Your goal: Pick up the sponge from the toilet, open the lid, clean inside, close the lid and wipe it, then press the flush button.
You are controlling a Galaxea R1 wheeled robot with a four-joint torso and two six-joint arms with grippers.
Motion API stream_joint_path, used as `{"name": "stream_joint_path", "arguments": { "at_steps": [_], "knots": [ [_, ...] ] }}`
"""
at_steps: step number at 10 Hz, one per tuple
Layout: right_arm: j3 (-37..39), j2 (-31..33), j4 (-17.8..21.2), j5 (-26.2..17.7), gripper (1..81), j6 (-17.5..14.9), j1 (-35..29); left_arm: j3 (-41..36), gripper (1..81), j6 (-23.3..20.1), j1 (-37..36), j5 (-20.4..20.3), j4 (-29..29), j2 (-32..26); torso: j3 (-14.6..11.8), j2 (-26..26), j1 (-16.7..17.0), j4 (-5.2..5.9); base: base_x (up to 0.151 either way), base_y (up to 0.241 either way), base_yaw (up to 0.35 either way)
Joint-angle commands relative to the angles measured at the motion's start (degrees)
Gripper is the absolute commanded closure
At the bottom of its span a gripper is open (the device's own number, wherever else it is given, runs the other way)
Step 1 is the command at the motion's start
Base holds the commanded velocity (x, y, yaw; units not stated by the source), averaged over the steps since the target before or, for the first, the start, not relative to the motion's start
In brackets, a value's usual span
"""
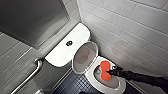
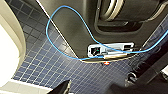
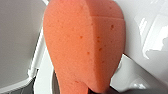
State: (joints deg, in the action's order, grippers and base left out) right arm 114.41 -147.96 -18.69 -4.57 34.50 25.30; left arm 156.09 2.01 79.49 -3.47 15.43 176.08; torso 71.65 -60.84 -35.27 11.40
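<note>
Squishy and orange-red, the sponge (image 3: pixel 85 45) sits right in front of the right wrist camera, with shiny white toilet all around it. Seen from up high, the right gripper (image 1: pixel 110 72) is closed on the sponge at its narrow waist (a firm pinch, I think, since nothing else seems to hold it up). The rest of the sponge sticks out to either side of the gripper. Its long way lies across the open bowl of the toilet (image 1: pixel 117 88), on the side nearer the tiled wall (image 1: pixel 130 27). The lid (image 1: pixel 84 56) is up and leans back toward the cistern (image 1: pixel 60 56), where the flush button (image 1: pixel 69 43) sits on its own. So this looks like the clean-inside part. The right arm is the near one, and the inside of the bowl lies just below and beside the sponge. The left gripper (image 2: pixel 87 90) is over dark blue floor tiles (image 2: pixel 62 67). I cannot tell if it is open or closed.
</note>
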Motion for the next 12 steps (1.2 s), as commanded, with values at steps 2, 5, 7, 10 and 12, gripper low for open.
{"name": "stream_joint_path", "arguments": {
  "at_steps": [2, 5, 7, 10, 12],
  "knots": [
    [-6.55, 5.52, 0.14, -2.20, 81.1, 1.09, -2.13, 0.18, 1.0, 0.10, 2.99, 5.14, 0.21, -0.03, 0.00, 0.00, 0.00, 0.00, 0.000, 0.000, 0.000],
    [-11.93, 11.42, 0.14, -2.20, 81.1, 2.77, -1.51, 0.18, 1.0, 0.01, 3.08, 5.14, 0.56, 0.59, 0.00, 0.00, 0.00, 0.00, 0.000, 0.000, 0.000],
    [-13.61, 14.42, 0.14, -2.20, 81.1, 4.35, -0.11, 0.18, 1.0, -0.17, 3.00, 5.06, 0.56, 0.86, 0.00, 0.00, 0.00, 0.00, 0.000, 0.000, 0.000],
    [-12.82, 17.32, 0.23, -0.26, 81.1, 7.60, 6.04, 0.18, 1.0, -0.25, 3.00, 5.06, 0.56, 1.12, 0.00, 0.00, 0.00, 0.00, 0.000, 0.000, 0.000],
    [-9.14, 17.49, 0.23, 3.42, 81.1, 13.74, 12.18, 0.18, 1.0, -0.34, 3.08, 5.14, 0.65, 1.47, 0.00, 0.00, 0.00, 0.00, 0.000, 0.000, 0.000]
  ]
}}
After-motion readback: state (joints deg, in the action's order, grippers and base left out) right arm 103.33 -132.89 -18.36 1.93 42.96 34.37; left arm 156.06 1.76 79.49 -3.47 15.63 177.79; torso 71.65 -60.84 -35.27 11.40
